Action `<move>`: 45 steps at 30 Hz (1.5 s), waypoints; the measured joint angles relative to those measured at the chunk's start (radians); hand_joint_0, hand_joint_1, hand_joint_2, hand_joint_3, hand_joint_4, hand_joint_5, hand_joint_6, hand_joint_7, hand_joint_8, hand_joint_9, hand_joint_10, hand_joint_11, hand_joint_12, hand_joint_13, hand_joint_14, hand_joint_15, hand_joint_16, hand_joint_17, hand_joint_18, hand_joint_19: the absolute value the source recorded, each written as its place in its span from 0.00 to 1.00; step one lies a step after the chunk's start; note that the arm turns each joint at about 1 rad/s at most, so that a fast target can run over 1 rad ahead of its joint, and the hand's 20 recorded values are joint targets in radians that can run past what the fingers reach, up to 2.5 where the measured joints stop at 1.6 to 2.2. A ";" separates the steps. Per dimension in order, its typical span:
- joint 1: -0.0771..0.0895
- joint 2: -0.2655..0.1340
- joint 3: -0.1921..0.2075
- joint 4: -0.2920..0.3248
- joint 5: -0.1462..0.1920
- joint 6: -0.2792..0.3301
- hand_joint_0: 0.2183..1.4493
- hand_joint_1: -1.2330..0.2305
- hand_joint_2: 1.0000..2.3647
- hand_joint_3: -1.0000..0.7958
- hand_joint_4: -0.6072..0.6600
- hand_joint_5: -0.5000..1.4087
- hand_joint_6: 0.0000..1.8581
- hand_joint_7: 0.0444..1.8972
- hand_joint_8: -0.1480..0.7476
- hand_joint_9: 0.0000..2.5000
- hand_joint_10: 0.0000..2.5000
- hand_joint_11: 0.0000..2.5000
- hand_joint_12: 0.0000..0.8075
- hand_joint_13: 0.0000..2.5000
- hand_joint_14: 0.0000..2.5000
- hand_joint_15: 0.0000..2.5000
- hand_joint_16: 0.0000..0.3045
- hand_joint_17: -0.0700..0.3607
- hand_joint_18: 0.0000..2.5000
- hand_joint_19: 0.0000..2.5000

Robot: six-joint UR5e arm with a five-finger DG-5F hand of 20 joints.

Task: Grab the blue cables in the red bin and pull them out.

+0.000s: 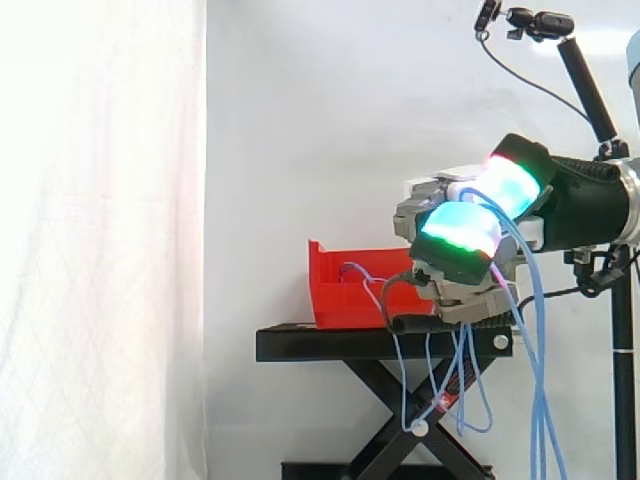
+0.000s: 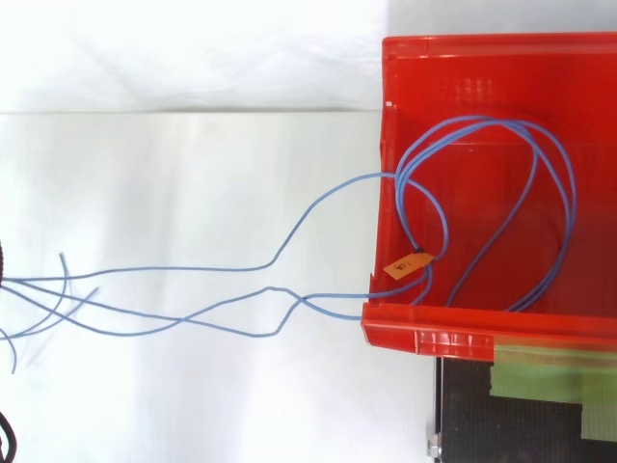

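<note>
Hand [image 1: 462,238], right of centre, was clenched round the blue cables [image 2: 469,120] to drag their loops over the red bin [image 2: 424,338] rim.

The hand [image 1: 430,212] has grey metal finger links and thick, black-backed pads [image 1: 460,230] glowing cyan and green, one edged red, on a bulky black wrist [image 1: 585,200] that ends in a silver ring [image 1: 631,205].

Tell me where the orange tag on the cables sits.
In the top view, the orange tag sits on the blue cables just inside the left wall of the red bin, towards the bin's lower-left corner.
</note>
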 measured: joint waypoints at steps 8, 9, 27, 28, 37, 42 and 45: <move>0.000 0.000 0.000 -0.003 0.000 0.000 0.39 0.32 0.00 0.00 0.52 0.83 0.00 0.45 0.38 0.55 0.10 0.68 0.40 0.36 1.00 0.45 0.15 0.40 0.52 0.71; 0.000 0.000 0.000 -0.003 0.000 0.000 0.40 0.31 0.00 0.00 0.52 0.83 0.00 0.45 0.37 0.55 0.10 0.68 0.40 0.36 1.00 0.47 0.15 0.40 0.52 0.71; 0.001 0.000 0.007 -0.004 -0.007 -0.007 0.48 0.21 0.00 0.00 0.56 0.79 0.00 0.44 0.38 0.52 0.10 0.70 0.38 0.34 1.00 0.48 0.13 0.37 0.49 0.71; 0.002 0.000 0.012 -0.004 -0.012 -0.013 0.48 0.20 0.00 0.00 0.56 0.78 0.00 0.44 0.37 0.52 0.10 0.70 0.37 0.34 1.00 0.48 0.13 0.36 0.49 0.71; 0.002 0.000 0.051 -0.010 -0.080 -0.105 0.48 0.21 0.00 0.00 0.56 0.79 0.00 0.44 0.37 0.51 0.11 0.69 0.37 0.34 1.00 0.48 0.13 0.37 0.49 0.71; 0.003 0.000 0.055 -0.008 -0.107 -0.167 0.49 0.20 0.00 0.00 0.54 0.80 0.00 0.46 0.36 0.52 0.11 0.69 0.37 0.34 1.00 0.48 0.13 0.36 0.49 0.71; 0.003 0.000 0.055 -0.007 -0.121 -0.205 0.50 0.20 0.00 0.00 0.54 0.81 0.00 0.48 0.36 0.52 0.11 0.69 0.37 0.34 1.00 0.48 0.12 0.36 0.49 0.71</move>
